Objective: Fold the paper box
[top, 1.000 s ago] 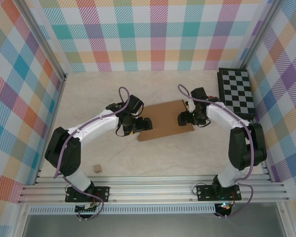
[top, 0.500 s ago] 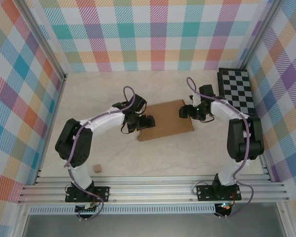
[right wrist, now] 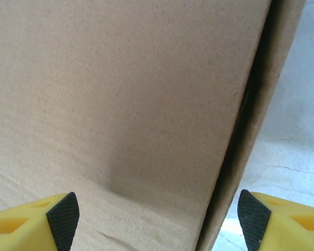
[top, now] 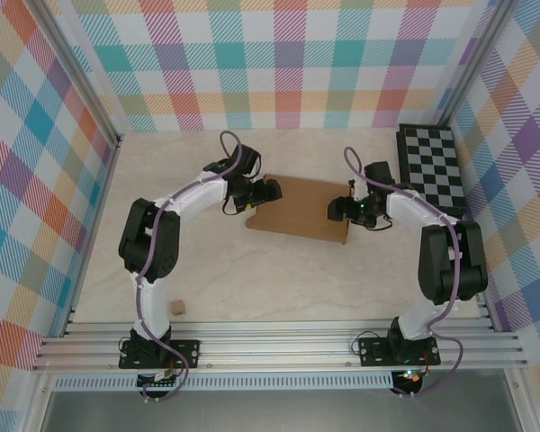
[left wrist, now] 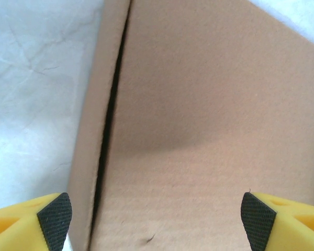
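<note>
The paper box [top: 301,214] lies flat mid-worktop [top: 207,270], with the left hand [top: 268,191] and right hand [top: 335,210] poised over its opposite ends, each spread wide apart, likely to work both side flaps together.

Mid-table, flat brown cardboard box [top: 299,219], left gripper [top: 263,193] at its left end, right gripper [top: 339,210] at its right. Back right, black-and-white checkered board [top: 435,171]; near left, small tan cube [top: 176,308].

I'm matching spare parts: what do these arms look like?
The left arm and right arm both have white shells, black joints and bases, and loose purple cables. The jaws are yellow with black textured pads.
</note>
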### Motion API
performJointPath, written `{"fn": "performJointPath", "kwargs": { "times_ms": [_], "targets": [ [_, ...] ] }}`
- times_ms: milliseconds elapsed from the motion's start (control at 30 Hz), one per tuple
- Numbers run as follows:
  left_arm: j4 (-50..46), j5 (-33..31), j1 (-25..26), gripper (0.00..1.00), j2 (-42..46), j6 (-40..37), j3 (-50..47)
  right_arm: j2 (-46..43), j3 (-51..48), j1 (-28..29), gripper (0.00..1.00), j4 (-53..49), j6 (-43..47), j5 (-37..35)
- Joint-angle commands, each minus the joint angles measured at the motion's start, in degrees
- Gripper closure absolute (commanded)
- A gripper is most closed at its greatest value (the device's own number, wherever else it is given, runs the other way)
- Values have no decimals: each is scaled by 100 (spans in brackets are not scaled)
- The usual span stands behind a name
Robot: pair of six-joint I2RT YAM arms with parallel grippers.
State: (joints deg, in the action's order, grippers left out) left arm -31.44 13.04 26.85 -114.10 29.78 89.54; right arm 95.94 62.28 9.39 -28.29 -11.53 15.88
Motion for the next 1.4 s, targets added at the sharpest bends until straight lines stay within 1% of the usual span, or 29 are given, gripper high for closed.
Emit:
{"fn": "performJointPath", "kwargs": {
  "times_ms": [0,100,233,333,533,667,733,833,900,933,1000,1033,1133,1267,1367],
  "targets": [
    [-661,4,-110,13,502,-444,-197,-120,-21,19,18,-205,83,-49],
    [-525,416,-75,14,643,-503,-708,-89,-80,19,18,-109,18,59],
    [-476,364,0,14,730,-498,-1009,-25,-126,20,18,-56,-13,89],
    [-330,504,80,13,776,-338,-1104,-14,-171,19,18,25,-108,192],
    [-107,1061,283,13,708,301,-949,-76,-244,24,17,138,-214,213],
    [-151,1081,399,13,833,471,-833,-35,-277,19,18,164,-233,245],
    [-119,1124,417,13,905,686,-847,-10,-286,20,17,193,-261,279],
    [169,1357,417,13,990,1127,-991,10,-278,52,18,242,-308,289],
    [435,1500,417,15,1011,1474,-1131,21,-276,110,17,258,-328,267],
    [580,1557,417,18,1016,1620,-1184,26,-278,136,17,276,-334,258],
    [856,1706,426,29,1014,1869,-1280,34,-294,176,18,314,-364,242],
    [824,1686,435,31,1000,1877,-1254,45,-304,194,18,326,-382,240],
    [255,1356,461,28,944,1502,-960,45,-326,213,18,330,-386,201],
    [-840,598,461,25,856,486,-479,8,-323,213,17,249,-292,57],
    [-1418,58,461,24,775,-166,-258,-14,-273,218,17,111,-177,-104]
  ]
}}
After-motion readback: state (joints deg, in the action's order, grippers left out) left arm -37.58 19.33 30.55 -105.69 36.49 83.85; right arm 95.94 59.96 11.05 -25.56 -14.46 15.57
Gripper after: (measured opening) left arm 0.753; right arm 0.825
